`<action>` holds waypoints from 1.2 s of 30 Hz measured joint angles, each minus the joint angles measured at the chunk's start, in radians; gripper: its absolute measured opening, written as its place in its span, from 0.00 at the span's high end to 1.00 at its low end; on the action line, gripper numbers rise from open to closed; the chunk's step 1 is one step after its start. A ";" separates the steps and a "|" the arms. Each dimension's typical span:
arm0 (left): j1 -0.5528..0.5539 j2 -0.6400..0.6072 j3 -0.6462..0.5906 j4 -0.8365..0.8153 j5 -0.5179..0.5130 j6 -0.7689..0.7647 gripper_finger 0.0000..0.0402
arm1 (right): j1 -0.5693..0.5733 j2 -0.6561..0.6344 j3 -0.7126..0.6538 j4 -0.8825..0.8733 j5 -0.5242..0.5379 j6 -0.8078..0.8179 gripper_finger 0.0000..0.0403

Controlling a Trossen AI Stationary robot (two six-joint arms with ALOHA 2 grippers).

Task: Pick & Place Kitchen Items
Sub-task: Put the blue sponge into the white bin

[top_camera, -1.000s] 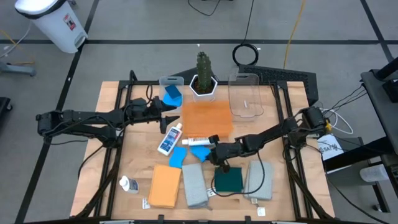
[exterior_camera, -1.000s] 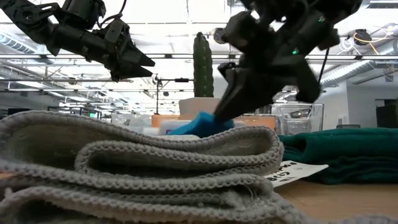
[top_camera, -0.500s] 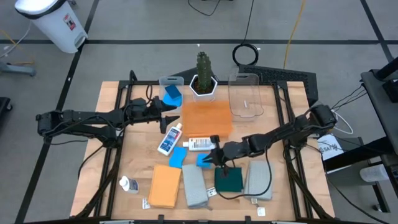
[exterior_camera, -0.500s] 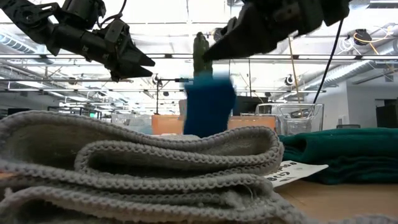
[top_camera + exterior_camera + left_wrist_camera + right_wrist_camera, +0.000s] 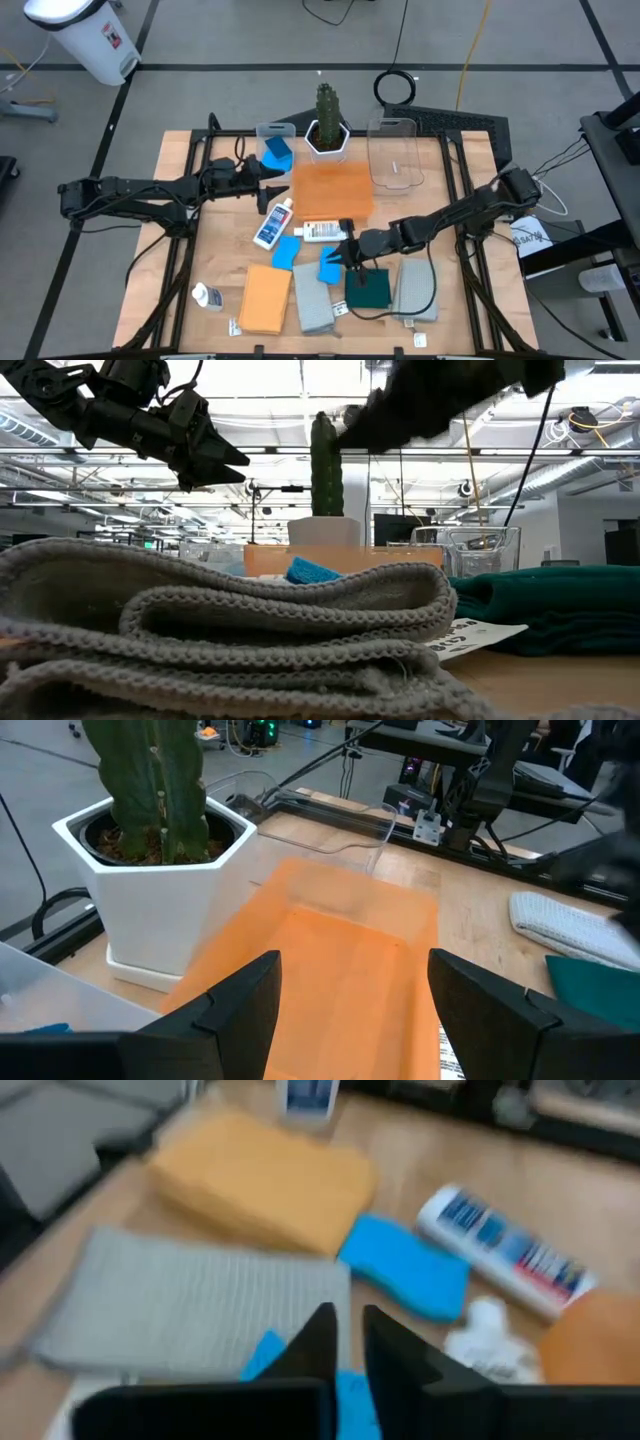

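The right end effector (image 5: 345,256) hovers well above the front middle of the tabletop (image 5: 225,215), its fingers (image 5: 318,1342) only a narrow slit apart and holding nothing. Below its tip a blue sponge (image 5: 329,269) lies loose between the grey cloth (image 5: 312,298) and the dark green cloth (image 5: 368,289).

The left end effector (image 5: 281,191) hangs in the air beside the flat orange tray (image 5: 335,190), its fingers (image 5: 240,1005) spread wide and empty.

Three blue sponges show: the one by the right end effector, another (image 5: 284,251) near the bottles, and a third (image 5: 277,155) in a clear bin (image 5: 270,131). There are three white bottles (image 5: 272,222), two grey cloths, one orange cloth (image 5: 264,299) and one dark green.

Both arms reach inward from the tabletop's sides, stretched nearly level.
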 joint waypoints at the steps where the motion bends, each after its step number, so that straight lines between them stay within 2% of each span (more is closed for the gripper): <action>1: 0.000 0.000 0.000 0.000 0.000 0.000 0.36 | 0.000 0.021 -0.001 0.018 -0.014 -0.001 0.87; 5: 0.000 0.000 0.000 0.000 0.000 0.000 0.36 | -0.001 0.098 0.001 0.088 -0.047 0.023 0.63; 9: 0.000 0.000 0.000 0.000 0.000 0.001 0.36 | 0.003 0.148 0.001 0.052 -0.053 0.031 0.39; 11: 0.000 0.000 0.000 0.000 -0.002 0.001 0.36 | 0.004 0.161 0.007 0.041 -0.055 0.045 0.31; 14: 0.000 0.000 0.000 0.000 -0.002 0.002 0.36 | -0.007 0.178 0.008 0.025 -0.056 0.053 0.25; 18: 0.000 0.000 0.000 -0.001 -0.003 0.004 0.36 | -0.033 0.196 0.008 -0.004 -0.077 0.050 0.25; 26: 0.000 0.000 0.000 -0.001 -0.003 0.004 0.36 | -0.071 0.263 0.011 -0.056 -0.108 0.065 0.35; 31: 0.000 0.000 0.000 -0.001 -0.003 0.004 0.36 | -0.097 0.263 0.013 -0.158 -0.119 0.094 0.45; 36: 0.000 0.000 0.000 -0.001 -0.003 0.004 0.36 | -0.101 0.264 0.011 -0.172 -0.132 0.089 0.59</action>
